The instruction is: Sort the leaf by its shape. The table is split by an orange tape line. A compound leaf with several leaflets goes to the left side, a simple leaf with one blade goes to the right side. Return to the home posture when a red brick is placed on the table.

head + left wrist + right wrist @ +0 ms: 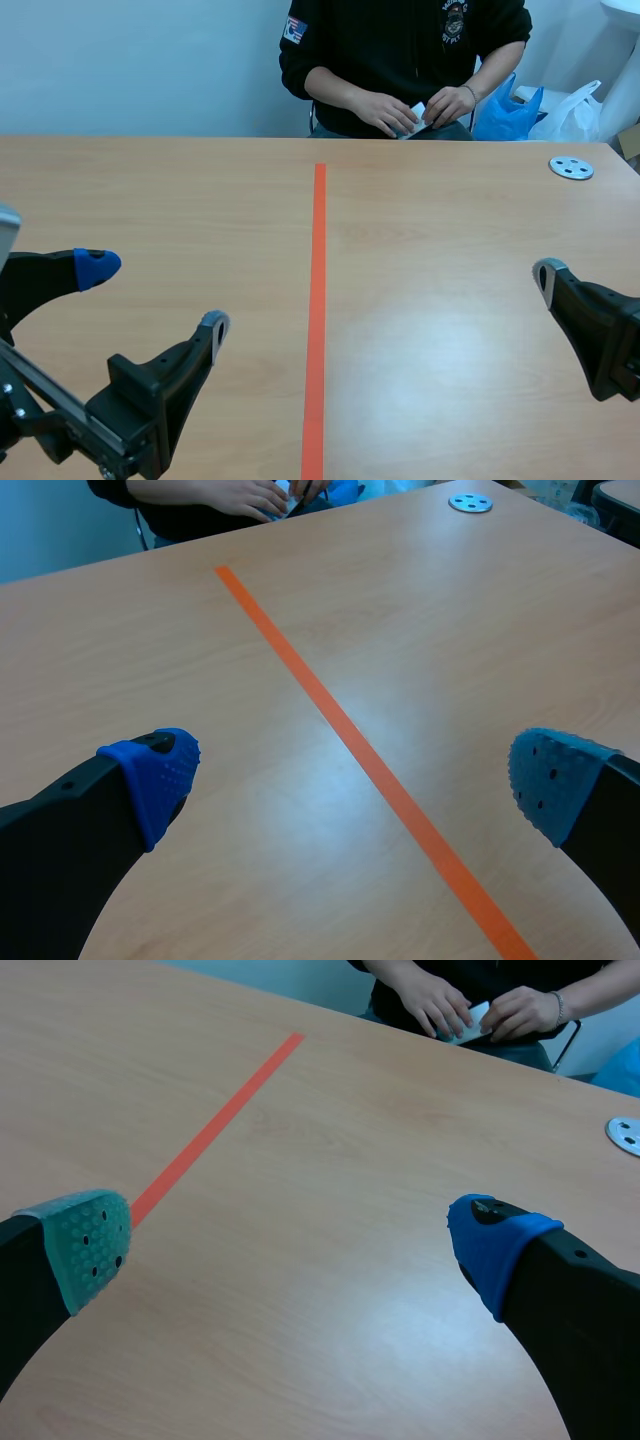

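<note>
No leaf lies on the wooden table (440, 230) in any view. The orange tape line (318, 300) runs down its middle. My left gripper (155, 295) hovers low over the left half near the front edge, open with nothing between its fingers (355, 780). Over the right half, my right gripper (562, 292) also stands open and empty (290, 1245); the scene view shows only one of its fingertips. Across the table a person's hands (400, 108) hold a small white thing at the far edge; what it is cannot be made out.
A round metal disc (571, 168) with holes lies at the far right of the table. Behind the far edge sit a blue plastic bag (505, 112) and a white one (575, 108).
</note>
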`<state>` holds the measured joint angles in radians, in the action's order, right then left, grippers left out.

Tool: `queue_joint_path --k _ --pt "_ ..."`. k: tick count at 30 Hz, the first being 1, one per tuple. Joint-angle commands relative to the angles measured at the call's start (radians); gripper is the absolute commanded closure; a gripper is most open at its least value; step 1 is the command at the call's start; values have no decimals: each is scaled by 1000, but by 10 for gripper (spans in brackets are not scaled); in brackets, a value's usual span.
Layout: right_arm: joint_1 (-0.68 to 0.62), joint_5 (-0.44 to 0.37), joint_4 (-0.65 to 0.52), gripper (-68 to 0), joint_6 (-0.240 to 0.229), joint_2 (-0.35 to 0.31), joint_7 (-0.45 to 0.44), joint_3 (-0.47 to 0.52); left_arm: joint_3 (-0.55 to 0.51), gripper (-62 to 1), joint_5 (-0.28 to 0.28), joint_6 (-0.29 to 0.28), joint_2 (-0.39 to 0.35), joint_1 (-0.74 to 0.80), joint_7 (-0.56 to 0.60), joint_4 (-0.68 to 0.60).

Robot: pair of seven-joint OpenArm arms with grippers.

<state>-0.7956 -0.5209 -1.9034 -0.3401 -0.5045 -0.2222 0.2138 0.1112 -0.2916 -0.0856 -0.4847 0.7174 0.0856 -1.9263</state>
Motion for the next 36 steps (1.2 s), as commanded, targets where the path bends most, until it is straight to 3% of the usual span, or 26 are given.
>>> queue_joint_path --k 1,36 --pt "9 -6 -6 -679 0 -5 -8 2 5 -623 -4 17 10 0 58 -12" --pt "9 -6 -6 -679 0 -5 -8 2 5 -623 24 16 24 0 56 -10"
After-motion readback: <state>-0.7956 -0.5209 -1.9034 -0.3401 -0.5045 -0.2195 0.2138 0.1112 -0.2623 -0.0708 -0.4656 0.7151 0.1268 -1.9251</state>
